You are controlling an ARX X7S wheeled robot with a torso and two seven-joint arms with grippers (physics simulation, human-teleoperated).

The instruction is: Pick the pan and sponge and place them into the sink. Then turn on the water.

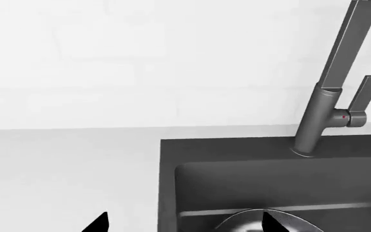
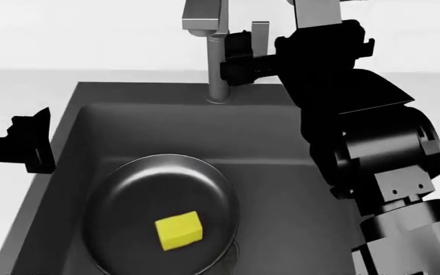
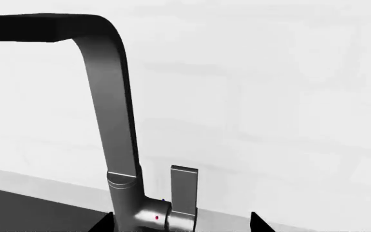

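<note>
The dark pan [image 2: 158, 212] lies in the sink [image 2: 281, 143], and the yellow sponge [image 2: 179, 231] rests inside the pan. My right gripper [image 2: 235, 57] is up at the grey tap [image 2: 216, 63]. It is open, with its fingertips on either side of the tap's base and upright lever [image 3: 184, 188]; whether they touch the lever cannot be told. My left gripper [image 2: 30, 143] hangs open and holds nothing over the sink's left rim. In the left wrist view, the pan's rim [image 1: 237, 220] shows between the tips of the left gripper [image 1: 184, 224]. No water is in view.
A white counter [image 1: 63, 169] runs along the sink's left side. A white tiled wall [image 3: 289, 96] stands close behind the tap. My right arm's black links [image 2: 380, 149] hang over the sink's right side.
</note>
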